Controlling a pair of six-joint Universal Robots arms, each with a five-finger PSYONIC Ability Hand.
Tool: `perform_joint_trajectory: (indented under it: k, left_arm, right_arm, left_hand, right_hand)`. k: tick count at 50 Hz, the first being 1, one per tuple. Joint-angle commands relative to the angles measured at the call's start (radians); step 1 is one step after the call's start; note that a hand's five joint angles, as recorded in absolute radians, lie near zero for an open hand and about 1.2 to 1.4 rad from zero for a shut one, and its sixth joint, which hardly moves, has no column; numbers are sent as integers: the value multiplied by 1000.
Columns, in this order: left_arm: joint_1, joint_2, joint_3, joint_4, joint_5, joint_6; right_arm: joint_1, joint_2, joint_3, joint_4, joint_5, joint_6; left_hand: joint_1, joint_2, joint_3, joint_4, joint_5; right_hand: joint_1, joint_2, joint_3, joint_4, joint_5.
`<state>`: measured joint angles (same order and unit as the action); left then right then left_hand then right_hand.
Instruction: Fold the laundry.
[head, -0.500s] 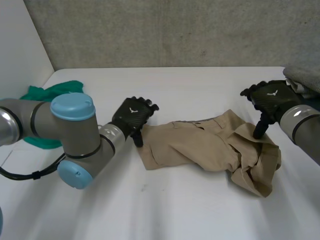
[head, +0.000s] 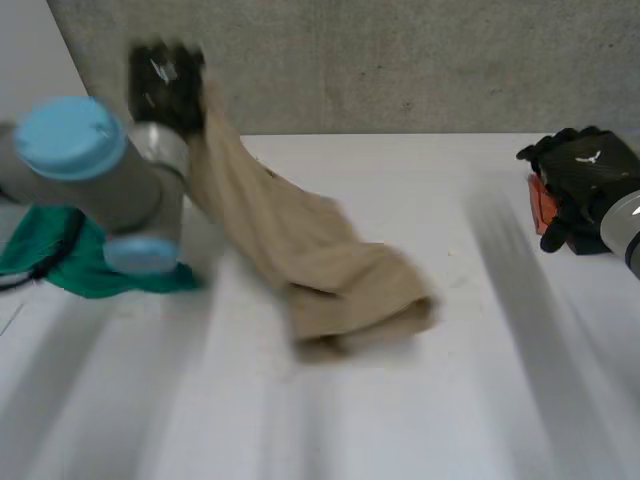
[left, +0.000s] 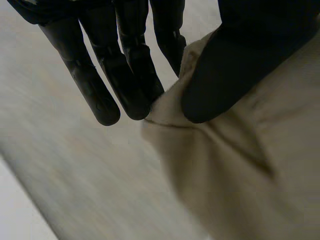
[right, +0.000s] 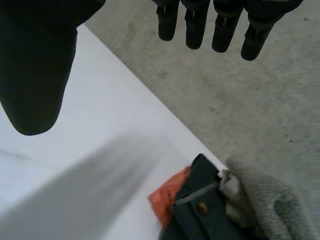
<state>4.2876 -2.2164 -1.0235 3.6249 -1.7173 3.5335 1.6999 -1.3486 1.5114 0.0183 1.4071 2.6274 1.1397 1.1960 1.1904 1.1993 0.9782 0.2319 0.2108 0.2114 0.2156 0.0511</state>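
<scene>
Tan garment (head: 300, 250) stretches in a long slant across our head view. Its upper end is pinched in the robot's left hand (head: 165, 85), which is held high above the far left of the white table (head: 450, 400), and its lower end is bunched in folds on the table's middle. We see its long axis run from that hand down toward the robot's right. From the left wrist we see the thumb clamp an edge of the cloth against the fingers. The right hand (head: 585, 180) hovers well apart from the garment at the table's right edge, fingers straight, thumb spread, holding nothing. It is close to an orange cloth (right: 170, 195), a dark garment (right: 200, 210) and a grey towel (right: 265, 205). A green cloth (head: 70, 270) lies beneath the left arm (head: 90, 170).
</scene>
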Motion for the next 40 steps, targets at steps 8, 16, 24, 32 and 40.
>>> perform_joint_trajectory:
  k: [8,16,24,32,40]
  left_arm:
    - [-251,46,-42,-11,387,-249]
    - [-359,-31,-282,-9,358,-153]
    - [-385,27,-389,-8,337,-126]
    - [-332,208,-486,-6,314,-133]
    - [-250,403,-613,-46,203,-137]
  right_arm:
    - [-43,-9,6,-6,1,20]
    - [-77,9,64,-37,-39,13]
    - [-60,25,73,-34,-60,-13]
    - [4,17,76,-21,-77,-40]
    - [90,37,26,86,-148,-107]
  left_hand:
    - [257,200,206,197,244]
    - [4,-52,-47,-56,-9]
    - [-923,-980,-974,-983,-936]
    - [-950,-1006,-1000,-1009,-963]
    - [-909,-965,-959,-968,-922]
  right_hand:
    - [-57,-36,-37,-41,-51]
    - [-57,-36,-37,-41,-51]
    - [-57,-36,-37,-41,-51]
    - [-57,-36,-37,-41,-51]
    - [-57,-36,-37,-41,-51]
